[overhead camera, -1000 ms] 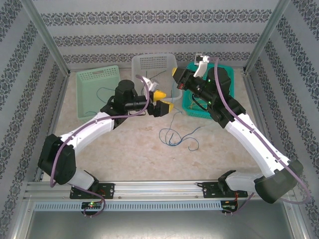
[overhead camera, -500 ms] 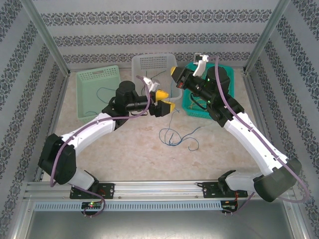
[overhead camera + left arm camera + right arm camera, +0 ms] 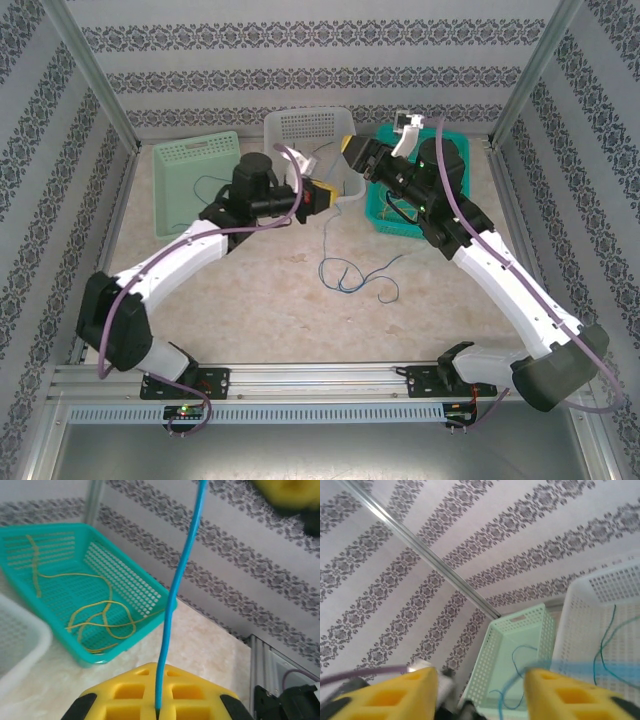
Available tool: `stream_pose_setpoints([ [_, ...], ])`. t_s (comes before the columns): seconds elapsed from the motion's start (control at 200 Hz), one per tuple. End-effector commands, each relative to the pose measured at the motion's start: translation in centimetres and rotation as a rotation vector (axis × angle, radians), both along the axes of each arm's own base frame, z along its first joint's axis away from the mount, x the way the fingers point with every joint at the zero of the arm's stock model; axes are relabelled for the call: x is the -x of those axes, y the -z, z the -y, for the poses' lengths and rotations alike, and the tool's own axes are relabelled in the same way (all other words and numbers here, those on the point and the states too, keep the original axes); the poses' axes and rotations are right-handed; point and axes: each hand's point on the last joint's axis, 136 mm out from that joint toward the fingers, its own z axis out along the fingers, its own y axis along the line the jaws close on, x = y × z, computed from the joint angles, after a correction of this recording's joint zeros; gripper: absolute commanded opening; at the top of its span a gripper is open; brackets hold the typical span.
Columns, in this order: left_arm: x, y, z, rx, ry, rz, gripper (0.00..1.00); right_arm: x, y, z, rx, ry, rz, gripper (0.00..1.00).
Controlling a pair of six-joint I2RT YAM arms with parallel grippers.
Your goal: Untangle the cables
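Left pincer (image 3: 157, 709) is clamped on a thin blue cable (image 3: 179, 580) rising between its yellow pads (image 3: 125, 695). Right pincer (image 3: 480, 690) stands parted. A thin yellow cable (image 3: 100, 625) lies in the teal mesh basket (image 3: 127, 582).

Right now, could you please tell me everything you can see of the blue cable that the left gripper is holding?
The blue cable is a thin, smooth, flexible strand, apparently plastic-coated. The left gripper is shut on it, pinching it between its yellow pads; from there it runs taut and nearly straight past the wrist view's top edge. Seen from above, the rest drops to the table and lies in loose loops.
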Motion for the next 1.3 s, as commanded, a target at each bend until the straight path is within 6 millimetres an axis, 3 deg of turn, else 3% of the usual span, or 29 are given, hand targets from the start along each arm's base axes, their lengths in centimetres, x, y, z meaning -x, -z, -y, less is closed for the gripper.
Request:
stream_pose_setpoints([
  [0.0, -0.9, -6.6, -5.3, 0.000, -0.172, 0.102, 0.00, -0.3, 3.9, 0.7, 0.071, -0.001, -0.111, 0.64],
  [0.11, -0.2, -11.4, -8.3, 0.003, -0.265, 0.174, 0.00, -0.4, 6.7, 0.2, 0.103, -0.040, -0.185, 0.76],
  [0.18, 0.4, -14.0, -9.7, 0.006, -0.311, 0.218, 0.00, -0.6, 8.5, 0.0, 0.132, -0.053, -0.221, 0.76],
  [0.285, 0.7, -16.2, -11.9, -0.026, -0.398, 0.263, 0.00, -0.8, 12.0, -0.3, 0.172, -0.063, -0.289, 0.71],
  [0.415, 0.3, -17.3, -15.3, -0.095, -0.546, 0.307, 0.00, -0.7, 17.9, -0.1, 0.267, -0.060, -0.385, 0.67],
  [0.54, 0.2, -17.8, -17.0, -0.104, -0.604, 0.310, 0.00, -0.3, 24.9, 0.6, 0.374, -0.052, -0.510, 0.63],
  [0.635, -0.3, -18.0, -18.7, -0.139, -0.675, 0.319, 0.00, 0.3, 29.0, 0.5, 0.412, -0.082, -0.612, 0.59],
  [0.679, -0.8, -17.6, -19.9, -0.179, -0.731, 0.321, 0.00, 0.6, 30.2, 0.0, 0.406, -0.108, -0.644, 0.57],
  [0.759, -2.4, -16.0, -22.8, -0.259, -0.837, 0.279, 0.00, 0.9, 30.6, -0.7, 0.395, -0.134, -0.640, 0.56],
  [0.924, -6.2, -9.2, -28.3, -0.315, -0.945, 0.061, 0.00, 1.3, 30.2, -1.1, 0.464, -0.152, -0.616, 0.57],
  [1.019, -7.6, -6.2, -30.1, -0.292, -0.975, 0.003, 0.00, 1.9, 30.1, -1.2, 0.482, -0.169, -0.613, 0.57],
  [1.109, -8.5, -5.1, -31.1, -0.289, -0.998, -0.006, 0.00, 2.6, 30.3, -1.0, 0.496, -0.169, -0.622, 0.57],
  [1.299, -11.0, -4.7, -32.5, -0.343, -1.003, -0.011, 0.01, 3.4, 30.9, -0.4, 0.492, -0.154, -0.644, 0.57],
])
